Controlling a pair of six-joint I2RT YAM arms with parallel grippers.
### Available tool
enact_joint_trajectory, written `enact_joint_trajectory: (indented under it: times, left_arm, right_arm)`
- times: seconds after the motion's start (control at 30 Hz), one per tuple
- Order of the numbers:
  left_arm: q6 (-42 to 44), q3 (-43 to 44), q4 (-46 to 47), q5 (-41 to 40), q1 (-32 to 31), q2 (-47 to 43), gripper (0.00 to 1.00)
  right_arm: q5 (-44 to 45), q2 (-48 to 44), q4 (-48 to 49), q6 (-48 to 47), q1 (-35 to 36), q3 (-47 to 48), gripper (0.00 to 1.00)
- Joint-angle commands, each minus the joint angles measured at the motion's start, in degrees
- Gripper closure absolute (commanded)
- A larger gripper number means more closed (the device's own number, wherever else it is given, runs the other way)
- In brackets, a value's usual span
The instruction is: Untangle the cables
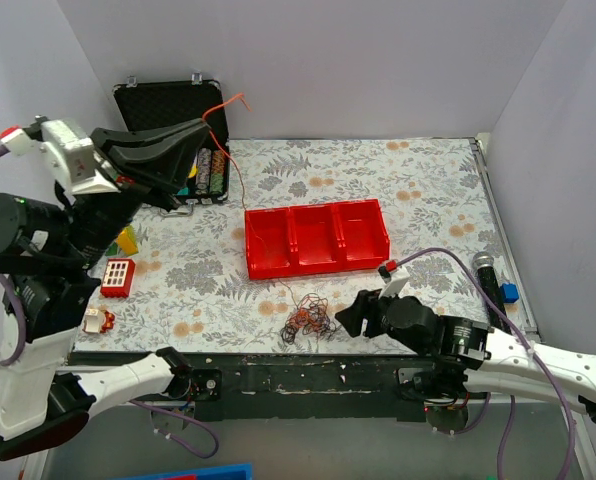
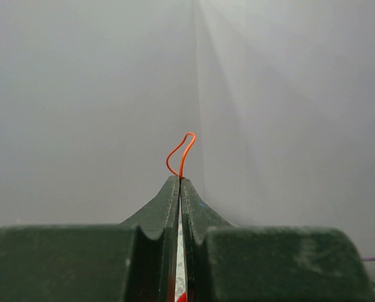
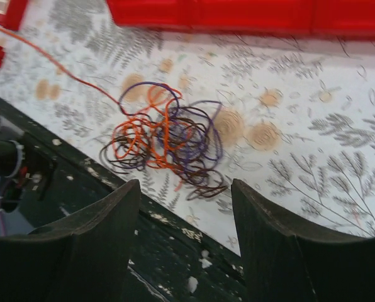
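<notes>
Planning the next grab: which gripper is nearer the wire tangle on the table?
Right. The right gripper sits open just beside the tangle; the left gripper is raised far back by the case, pinching an orange wire.

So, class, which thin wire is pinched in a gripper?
The thin orange wire, held by the left gripper; the brown and purple ones lie tangled on the table.

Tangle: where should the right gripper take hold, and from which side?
Take the dark loops bulging at its near-right edge, straight in from where the right gripper hangs open; the left gripper holds the orange wire leading off the far-left side.
</notes>
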Motion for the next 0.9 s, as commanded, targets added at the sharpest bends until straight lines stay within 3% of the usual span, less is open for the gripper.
enact_joint_trajectory:
  times: [0.0,0.43,0.73,0.87]
  left_arm:
    - [-1.99,-3.26,-1.64,3.59,0.57,-0.09,1.0]
    - [-2.61,-5.29,-2.26,4.21,1.45,-1.49,1.0]
    - [-2.08,-4.67,-2.43,4.03,2.07,-2.37,1.0]
    - [-1.91,-4.15,-2.87,4.3,2.59,-2.73,1.0]
  right_arm:
    - [-3.5,-2.86,13.28,-5.67,0.26,-0.83,0.32]
    - [-3.42,18.66,23.66,-15.51,0.26,4.0,0.32]
    - [-0.08,28.15,32.18,-15.25,-0.44,5.58,0.35]
    - [2.03,33.25,31.06,-13.5,-0.79,7.6,0.39]
